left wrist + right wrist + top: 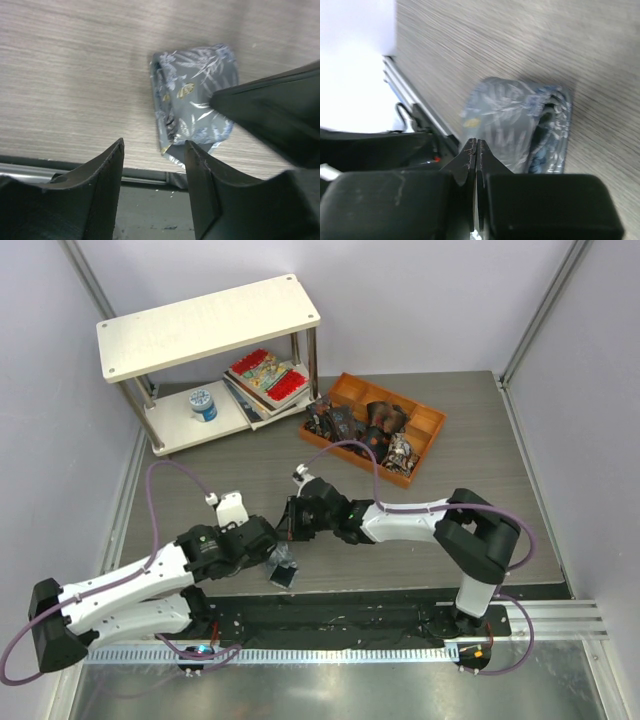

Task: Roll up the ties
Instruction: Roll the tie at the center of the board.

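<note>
Faintly sheeny cloth tie [195, 95] (leaf-printed) — matt wood-grain table [75, 75]

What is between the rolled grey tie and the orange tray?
The right gripper and its wrist, above the table; the top view shows it.

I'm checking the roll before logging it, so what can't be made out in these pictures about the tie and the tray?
Top external: the rolled tie is too small to show its print or tightness.
Right wrist: blurred; the shut right gripper hides the roll's near edge, so contact cannot be told.
Left wrist: the right gripper's finger covers the roll's right side.
Top external: the orange tray holds dark items too small to count.
</note>
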Controlling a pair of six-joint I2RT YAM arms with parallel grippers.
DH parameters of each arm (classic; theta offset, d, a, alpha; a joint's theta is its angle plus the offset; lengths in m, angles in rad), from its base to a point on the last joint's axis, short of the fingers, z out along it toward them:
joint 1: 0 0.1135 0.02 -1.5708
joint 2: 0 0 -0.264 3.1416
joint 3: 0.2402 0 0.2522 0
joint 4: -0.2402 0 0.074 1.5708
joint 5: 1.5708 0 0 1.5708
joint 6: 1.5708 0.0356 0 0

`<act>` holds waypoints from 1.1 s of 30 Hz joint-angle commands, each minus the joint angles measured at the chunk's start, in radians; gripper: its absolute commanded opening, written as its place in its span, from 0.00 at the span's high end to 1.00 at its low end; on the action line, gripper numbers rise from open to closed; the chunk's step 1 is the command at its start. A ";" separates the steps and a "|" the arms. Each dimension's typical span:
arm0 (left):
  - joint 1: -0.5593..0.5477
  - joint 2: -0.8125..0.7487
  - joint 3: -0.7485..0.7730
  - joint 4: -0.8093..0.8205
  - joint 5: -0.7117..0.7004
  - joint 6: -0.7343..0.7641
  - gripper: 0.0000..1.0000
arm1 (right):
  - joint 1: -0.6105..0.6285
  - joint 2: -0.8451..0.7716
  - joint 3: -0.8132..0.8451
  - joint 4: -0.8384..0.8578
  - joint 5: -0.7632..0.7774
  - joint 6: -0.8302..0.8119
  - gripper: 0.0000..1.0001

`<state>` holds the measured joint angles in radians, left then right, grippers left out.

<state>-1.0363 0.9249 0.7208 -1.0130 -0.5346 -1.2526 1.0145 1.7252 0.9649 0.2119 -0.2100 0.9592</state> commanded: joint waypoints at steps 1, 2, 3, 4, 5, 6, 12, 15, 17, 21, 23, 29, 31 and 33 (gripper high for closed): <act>0.002 -0.026 0.029 0.065 -0.070 0.010 0.46 | 0.015 0.053 0.044 0.000 -0.029 0.007 0.97; 0.004 -0.021 0.026 0.076 -0.074 0.012 0.44 | 0.013 0.056 0.037 -0.015 -0.022 0.010 0.97; 0.007 -0.017 0.023 0.085 -0.077 0.018 0.40 | 0.015 0.060 0.031 -0.029 -0.003 0.021 0.97; 0.012 -0.011 0.014 0.120 -0.079 0.027 0.38 | 0.013 0.063 0.023 -0.045 0.004 0.026 0.97; 0.030 0.009 0.008 0.138 -0.076 0.047 0.36 | 0.015 0.069 0.011 -0.046 0.009 0.032 0.97; 0.047 0.021 -0.004 0.152 -0.068 0.056 0.35 | 0.015 0.074 0.009 -0.048 0.006 0.039 0.97; 0.191 0.089 -0.098 0.347 0.099 0.122 0.40 | 0.015 0.114 0.017 -0.066 0.000 0.053 0.97; 0.226 0.088 -0.145 0.393 0.136 0.116 0.44 | 0.015 0.134 0.026 -0.082 -0.003 0.059 0.99; 0.239 0.078 -0.167 0.412 0.148 0.110 0.45 | 0.015 0.142 0.029 -0.085 -0.005 0.061 0.99; 0.260 0.063 -0.253 0.499 0.202 0.102 0.46 | 0.016 0.149 0.032 -0.085 -0.011 0.064 0.99; 0.263 0.061 -0.290 0.530 0.220 0.088 0.47 | 0.016 0.151 0.034 -0.086 -0.011 0.064 0.99; 0.265 0.032 -0.336 0.568 0.257 0.064 0.49 | 0.013 0.140 0.035 -0.086 -0.006 0.059 0.98; 0.265 0.016 -0.356 0.570 0.265 0.053 0.50 | 0.012 0.134 0.035 -0.086 -0.003 0.059 0.97; 0.265 -0.006 -0.383 0.576 0.274 0.032 0.53 | 0.007 0.126 0.034 -0.086 -0.002 0.058 0.96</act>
<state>-0.7689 0.9344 0.3958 -0.4545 -0.3431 -1.1870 1.0233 1.8595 0.9775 0.1448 -0.2268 1.0241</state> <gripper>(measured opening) 0.485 0.032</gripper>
